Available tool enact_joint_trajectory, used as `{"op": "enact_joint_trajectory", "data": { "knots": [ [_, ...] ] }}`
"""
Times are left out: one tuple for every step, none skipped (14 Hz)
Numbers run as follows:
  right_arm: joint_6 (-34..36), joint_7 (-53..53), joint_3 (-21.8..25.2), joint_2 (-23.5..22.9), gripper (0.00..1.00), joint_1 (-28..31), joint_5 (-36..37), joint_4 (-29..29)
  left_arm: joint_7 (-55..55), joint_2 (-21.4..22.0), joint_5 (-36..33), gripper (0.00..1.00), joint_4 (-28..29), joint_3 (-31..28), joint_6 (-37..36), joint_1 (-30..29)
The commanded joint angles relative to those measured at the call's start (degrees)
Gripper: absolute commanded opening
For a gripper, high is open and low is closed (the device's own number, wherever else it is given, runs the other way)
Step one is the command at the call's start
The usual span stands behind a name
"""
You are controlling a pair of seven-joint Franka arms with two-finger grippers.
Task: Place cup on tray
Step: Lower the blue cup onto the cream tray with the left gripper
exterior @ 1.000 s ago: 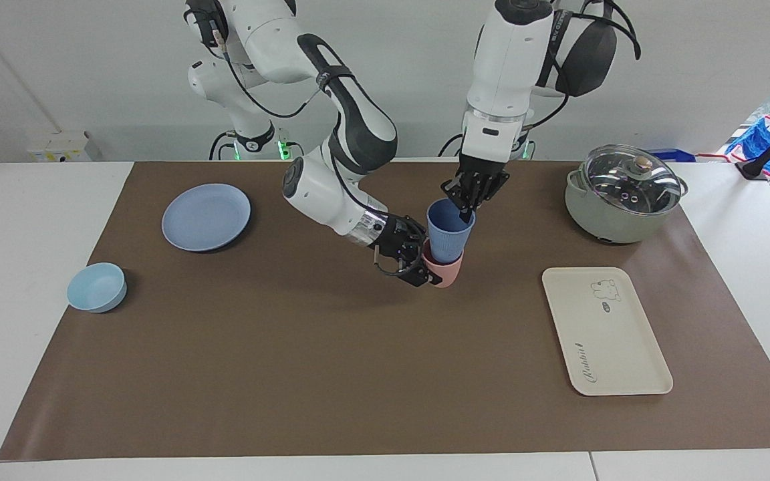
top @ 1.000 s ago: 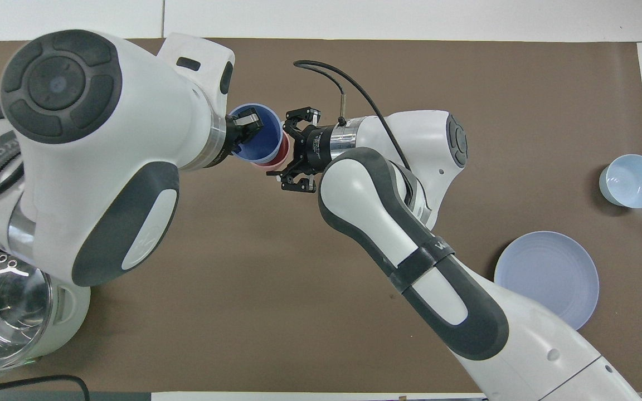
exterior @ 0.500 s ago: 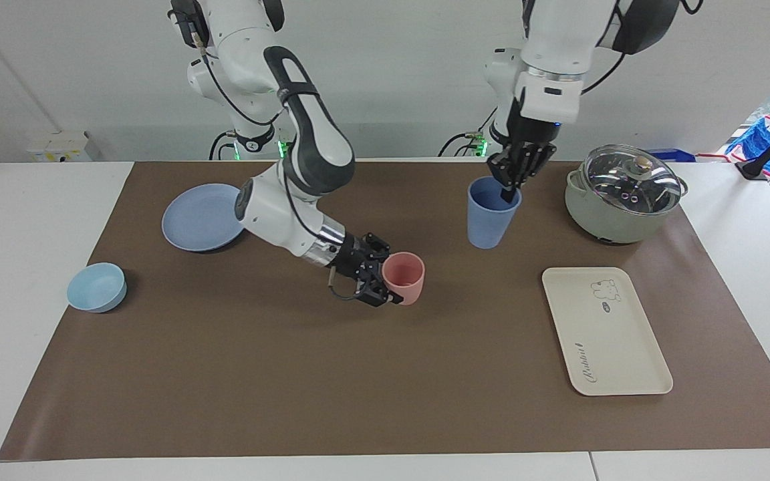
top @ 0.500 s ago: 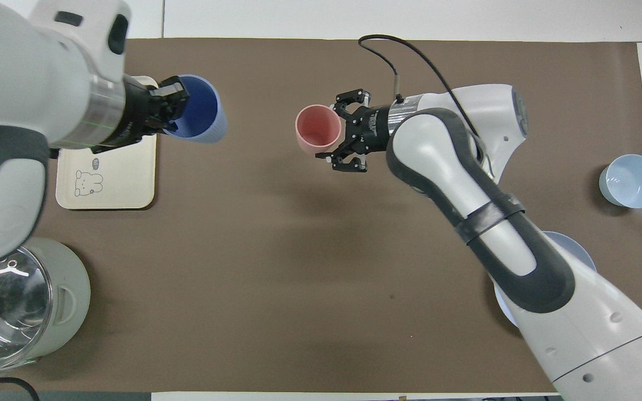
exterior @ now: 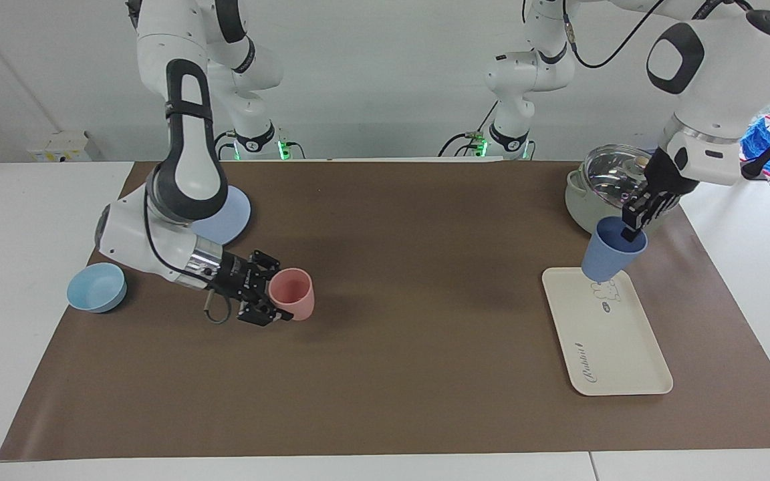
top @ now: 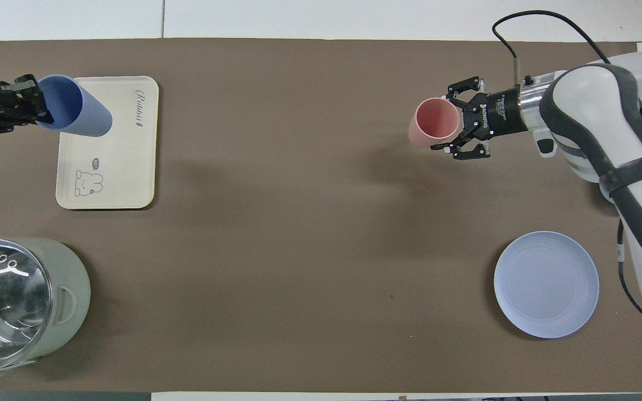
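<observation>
The left gripper (exterior: 633, 224) was clamped on the rim of the cup (exterior: 607, 256), one finger inside the mouth and one outside, holding the periwinkle tumbler tilted in the air over the tray (exterior: 615, 347). In the facing view the cup's base hung above the tray's end nearest the robots, just over the rabbit drawing; whether it touched the tray could not be told. In the overhead view the cup (top: 76, 107) appeared over the tray's (top: 126, 167) edge toward the left arm's end of the table, with the left gripper (top: 31, 103) at its mouth. The right gripper (exterior: 266, 299), fingers closed around the pink tumbler (exterior: 293, 294), held it well apart from the tray, toward the right arm's end of the table, low over the brown mat (exterior: 392, 374); contact with the mat was unclear. The overhead view showed the pink tumbler (top: 434, 122) tilted, with the right gripper (top: 460, 123) gripping around its body. The pot (exterior: 615, 200) with a glass lid stood near the tray, nearer to the robots. The round blue plate (top: 546, 284) and the light-blue bowl (exterior: 97, 286) lay well apart from the tray, at the right arm's end of the table.
</observation>
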State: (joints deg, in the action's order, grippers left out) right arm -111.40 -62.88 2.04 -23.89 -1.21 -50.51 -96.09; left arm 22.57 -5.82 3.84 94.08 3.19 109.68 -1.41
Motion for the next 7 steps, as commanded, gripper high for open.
{"op": "enact_joint_trajectory", "data": {
  "knots": [
    [4.2,3.4,-0.9,1.6,0.00,5.5,5.5,-1.6,-8.5,-1.5,0.7,0.00,10.3,0.3,11.4,-3.3],
    [5.8,5.7,-0.9,1.5,0.00,7.4,7.1,-1.5,-11.3,-1.7,0.7,0.00,13.3,0.3,15.4,-5.0],
    [7.8,7.6,-0.9,1.0,0.00,8.8,7.4,-0.9,-13.2,-1.8,0.7,0.00,16.5,0.4,19.7,-6.7],
    [8.9,9.5,-0.9,0.5,0.00,10.6,8.0,-0.4,-14.0,-2.9,0.9,0.00,17.4,0.4,22.3,-7.3],
    [10.4,10.6,-1.0,-0.5,0.00,12.5,9.5,0.9,-14.0,-4.7,2.7,0.00,17.2,0.4,23.4,-7.2],
    [12.6,10.8,-1.0,-3.1,0.00,13.5,10.5,3.9,-14.2,-5.2,5.5,0.00,17.2,0.4,24.0,-7.1],
    [14.1,10.8,-1.0,-5.2,0.00,14.5,10.6,6.4,-14.7,-5.6,5.8,0.00,17.3,0.4,24.2,-7.2]
  ]
}}
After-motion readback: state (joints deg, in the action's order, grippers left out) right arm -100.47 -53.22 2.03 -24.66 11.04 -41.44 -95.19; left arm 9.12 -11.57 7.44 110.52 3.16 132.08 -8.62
